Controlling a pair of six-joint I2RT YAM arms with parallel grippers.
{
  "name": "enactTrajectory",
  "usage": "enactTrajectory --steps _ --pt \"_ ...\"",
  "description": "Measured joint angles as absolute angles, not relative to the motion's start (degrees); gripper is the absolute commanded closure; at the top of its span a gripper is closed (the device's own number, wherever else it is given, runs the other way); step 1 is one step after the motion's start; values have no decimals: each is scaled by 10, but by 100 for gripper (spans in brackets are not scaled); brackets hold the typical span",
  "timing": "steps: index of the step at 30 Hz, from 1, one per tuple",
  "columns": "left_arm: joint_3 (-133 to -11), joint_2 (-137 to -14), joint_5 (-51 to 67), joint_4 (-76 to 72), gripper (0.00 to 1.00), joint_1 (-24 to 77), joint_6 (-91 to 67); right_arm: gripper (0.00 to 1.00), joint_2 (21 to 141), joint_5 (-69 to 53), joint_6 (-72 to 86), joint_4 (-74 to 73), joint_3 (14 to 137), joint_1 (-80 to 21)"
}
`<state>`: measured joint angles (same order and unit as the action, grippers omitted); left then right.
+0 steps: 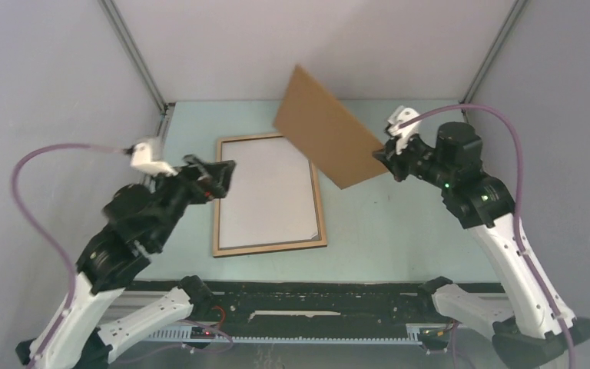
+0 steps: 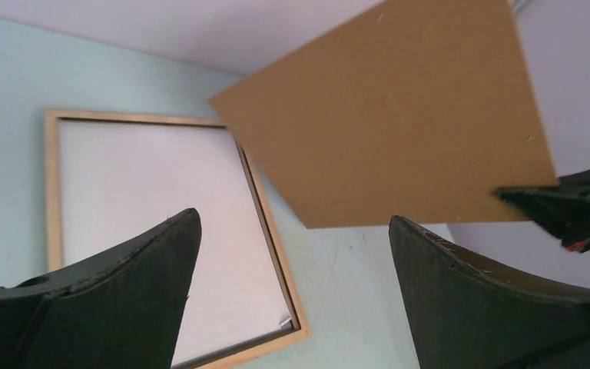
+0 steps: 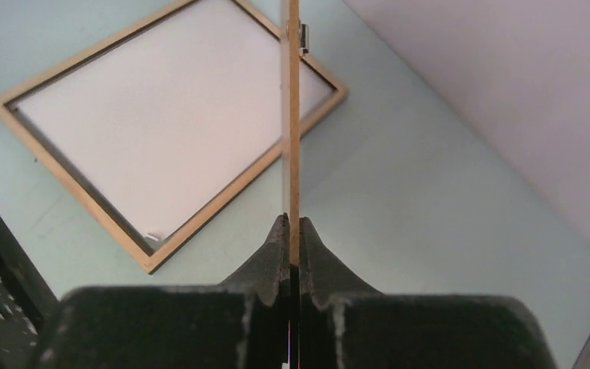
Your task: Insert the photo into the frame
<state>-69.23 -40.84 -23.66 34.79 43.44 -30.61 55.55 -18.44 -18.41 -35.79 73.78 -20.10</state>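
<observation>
The frame (image 1: 269, 246) lies flat in mid-table, tan wood face up. The photo (image 1: 265, 192) lies inside it, white back up, one near corner slightly curled. My right gripper (image 1: 384, 156) is shut on one corner of the brown backing board (image 1: 326, 134) and holds it tilted in the air above the frame's far right corner. In the right wrist view the board (image 3: 293, 115) is edge-on between the shut fingers (image 3: 293, 223), over the frame (image 3: 69, 177) and photo (image 3: 161, 108). My left gripper (image 1: 223, 173) is open and empty at the frame's left edge, seen in its own view (image 2: 292, 217).
Grey enclosure walls stand close on the left, back and right. A black rail (image 1: 315, 296) runs along the near table edge between the arm bases. Bare pale green table (image 1: 399, 231) lies right of the frame.
</observation>
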Motion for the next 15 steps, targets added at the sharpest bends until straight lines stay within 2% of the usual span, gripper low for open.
enactTrajectory --steps 7,15 --pt "-691 -276 -325 396 0 434 -315 100 668 -189 -368 -363 832 -323" --pt "-691 -258 -363 436 0 434 -317 100 773 -103 -556 -362 886 -462"
